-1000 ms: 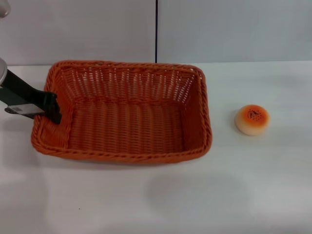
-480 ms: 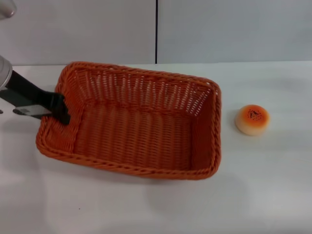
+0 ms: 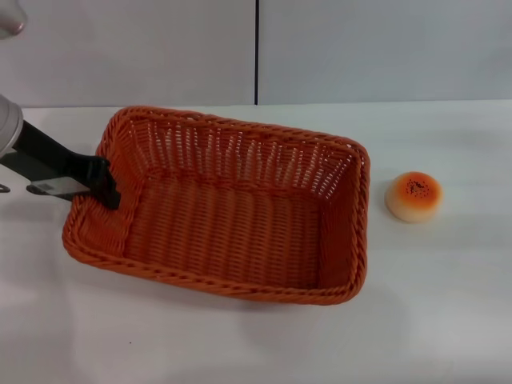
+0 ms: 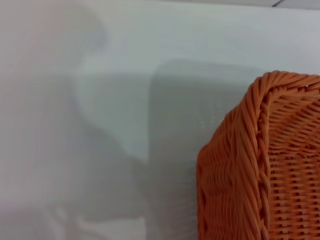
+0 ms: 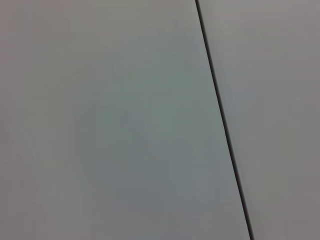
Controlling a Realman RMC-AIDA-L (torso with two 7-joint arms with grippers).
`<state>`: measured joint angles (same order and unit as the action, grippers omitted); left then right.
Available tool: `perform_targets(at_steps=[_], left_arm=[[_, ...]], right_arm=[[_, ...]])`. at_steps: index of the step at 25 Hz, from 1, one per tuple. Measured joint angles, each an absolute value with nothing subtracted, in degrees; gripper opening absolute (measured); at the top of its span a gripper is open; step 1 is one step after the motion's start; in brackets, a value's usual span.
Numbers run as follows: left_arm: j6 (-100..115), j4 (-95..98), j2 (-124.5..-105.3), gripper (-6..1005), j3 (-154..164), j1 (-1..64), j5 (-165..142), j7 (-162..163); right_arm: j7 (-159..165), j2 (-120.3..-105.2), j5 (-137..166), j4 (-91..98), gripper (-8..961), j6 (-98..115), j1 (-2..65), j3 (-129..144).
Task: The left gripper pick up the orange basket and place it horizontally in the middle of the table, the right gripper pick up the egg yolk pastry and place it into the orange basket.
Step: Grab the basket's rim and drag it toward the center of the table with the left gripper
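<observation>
Your left gripper (image 3: 102, 186) is clamped on the left rim of the orange basket (image 3: 220, 210), which sits skewed near the middle of the table (image 3: 448, 304), so by the look of it the placing is unfinished. The basket holds nothing. The egg yolk pastry (image 3: 414, 196) lies untouched on the table well to its right, with your right gripper nowhere in sight.

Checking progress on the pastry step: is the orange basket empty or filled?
Empty. The orange basket shows only bare woven floor; the egg yolk pastry sits outside it on the table.
</observation>
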<state>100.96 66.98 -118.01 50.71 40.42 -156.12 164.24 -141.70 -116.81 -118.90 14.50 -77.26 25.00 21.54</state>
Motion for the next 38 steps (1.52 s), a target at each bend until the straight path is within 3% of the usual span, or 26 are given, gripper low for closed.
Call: perform_targets(at_steps=[14, 24, 29, 37, 38], left_arm=[[100.2, 64.0, -117.81, 130, 45.4, 40.8, -155.7, 163.6], [99.3, 65.6, -116.76, 485, 40.3, 38.0, -153.4, 159.3], [98.3, 66.8, -115.84, 730, 38.3, 36.3, -150.7, 155.8], [99.0, 69.0, -115.16, 738, 36.3, 34.5, -148.1, 152.5], [99.1, 70.0, -114.42, 738, 35.9, 32.7, -143.5, 150.2]], right_arm=[[-141.7, -116.72, -118.8, 14.5, 589, -77.0, 25.5, 21.5], [-141.7, -116.71, -118.9, 14.8, 589, -78.2, 25.3, 21.5], [-141.7, -116.64, -119.0, 14.8, 589, -79.1, 24.9, 21.4], [-141.0, -116.73, -119.1, 15.1, 588, -79.5, 24.4, 20.9], [-140.7, -116.78, -119.1, 15.5, 588, -79.7, 24.4, 21.0]])
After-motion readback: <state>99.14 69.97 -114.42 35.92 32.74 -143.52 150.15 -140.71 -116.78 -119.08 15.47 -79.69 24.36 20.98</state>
